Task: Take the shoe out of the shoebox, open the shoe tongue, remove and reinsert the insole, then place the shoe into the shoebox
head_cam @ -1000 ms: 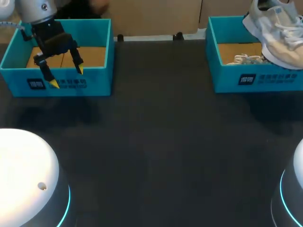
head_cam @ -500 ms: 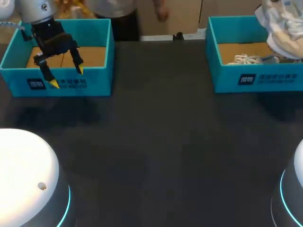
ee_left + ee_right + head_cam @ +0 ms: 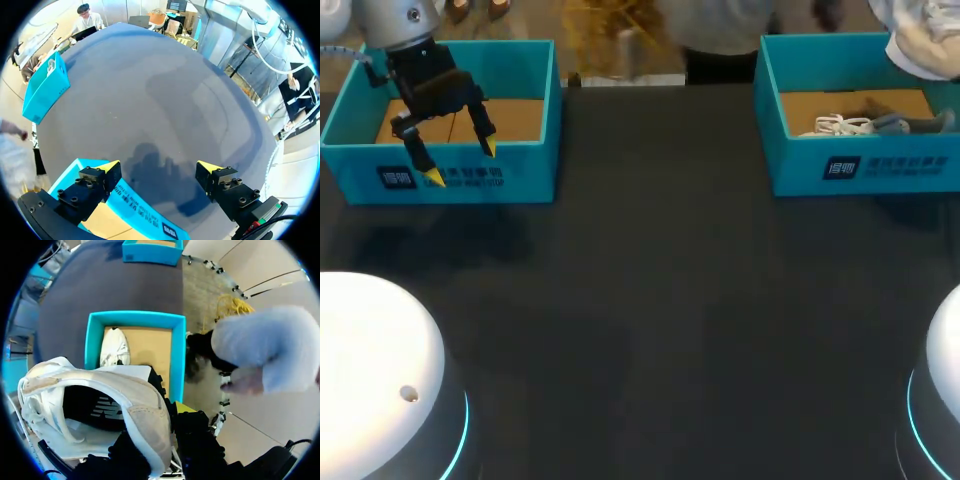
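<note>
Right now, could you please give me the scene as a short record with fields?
left gripper: open, holding nothing, above the front wall of the left box
right gripper: shut on the heel of the shoe
shoe: lifted clear, above the right box
right box: holds a second shoe lying on its brown floor
task stage: shoe is out of the box; tongue and insole not yet handled

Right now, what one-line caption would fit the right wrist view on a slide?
Right gripper holds a white shoe above the open blue shoebox.
</note>
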{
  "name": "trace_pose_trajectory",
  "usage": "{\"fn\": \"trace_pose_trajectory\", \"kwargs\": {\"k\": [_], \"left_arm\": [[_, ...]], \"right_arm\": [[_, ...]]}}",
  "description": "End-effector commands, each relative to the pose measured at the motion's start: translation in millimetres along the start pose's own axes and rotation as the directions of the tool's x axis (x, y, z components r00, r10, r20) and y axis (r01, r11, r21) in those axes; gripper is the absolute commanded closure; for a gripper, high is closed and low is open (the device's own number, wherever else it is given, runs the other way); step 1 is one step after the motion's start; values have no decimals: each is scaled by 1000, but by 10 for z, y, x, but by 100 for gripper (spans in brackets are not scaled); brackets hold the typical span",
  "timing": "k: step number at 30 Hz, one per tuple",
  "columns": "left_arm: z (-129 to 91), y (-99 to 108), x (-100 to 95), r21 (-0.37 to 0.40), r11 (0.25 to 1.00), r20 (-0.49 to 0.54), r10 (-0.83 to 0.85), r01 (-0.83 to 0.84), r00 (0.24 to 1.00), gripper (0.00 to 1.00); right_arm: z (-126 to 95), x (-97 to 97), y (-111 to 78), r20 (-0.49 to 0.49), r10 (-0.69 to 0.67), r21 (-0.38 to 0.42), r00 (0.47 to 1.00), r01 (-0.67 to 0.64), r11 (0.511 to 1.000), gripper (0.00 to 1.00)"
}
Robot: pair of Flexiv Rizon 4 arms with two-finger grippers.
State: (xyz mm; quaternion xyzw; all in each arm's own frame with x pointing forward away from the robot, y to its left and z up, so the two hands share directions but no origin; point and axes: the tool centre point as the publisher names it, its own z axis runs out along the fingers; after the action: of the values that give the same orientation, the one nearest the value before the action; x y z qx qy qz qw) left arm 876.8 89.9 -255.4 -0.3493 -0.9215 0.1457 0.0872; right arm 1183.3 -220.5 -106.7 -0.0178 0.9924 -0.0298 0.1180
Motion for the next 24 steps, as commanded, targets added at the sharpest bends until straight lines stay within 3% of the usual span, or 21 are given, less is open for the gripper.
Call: {"fn": "trace_pose_trajectory", "kwargs": {"k": [1, 6, 10, 12, 17, 19, 21, 24], "left_arm": [[1, -3, 4, -2, 1000, 0, 0, 0, 1000, 0], [1, -3, 4, -2, 1000, 0, 0, 0, 1000, 0], [1, -3, 4, -2, 1000, 0, 0, 0, 1000, 0], [1, -3, 4, -2, 1000, 0, 0, 0, 1000, 0], [1, -3, 4, -2, 1000, 0, 0, 0, 1000, 0], [1, -3, 4, -2, 1000, 0, 0, 0, 1000, 0], [1, -3, 4, -2, 1000, 0, 0, 0, 1000, 0], [1, -3, 4, -2, 1000, 0, 0, 0, 1000, 0]], "right_arm": [[-25, -38, -9, -31, -1, 1, 1000, 1, 1000, 100], [-25, -38, -9, -31, -1, 1, 1000, 1, 1000, 100], [31, -220, -242, -6, 27, 10, 1000, -27, 1000, 100], [36, -274, -354, 5, 46, -28, 999, -46, 999, 100], [81, -349, -489, 22, 37, -21, 999, -36, 999, 100], [94, -339, -527, 19, 81, -41, 997, -80, 996, 100], [111, -295, -555, 7, 162, 6, 987, -162, 987, 100], [124, -154, -645, -2, 387, 28, 922, -386, 922, 100]]}}
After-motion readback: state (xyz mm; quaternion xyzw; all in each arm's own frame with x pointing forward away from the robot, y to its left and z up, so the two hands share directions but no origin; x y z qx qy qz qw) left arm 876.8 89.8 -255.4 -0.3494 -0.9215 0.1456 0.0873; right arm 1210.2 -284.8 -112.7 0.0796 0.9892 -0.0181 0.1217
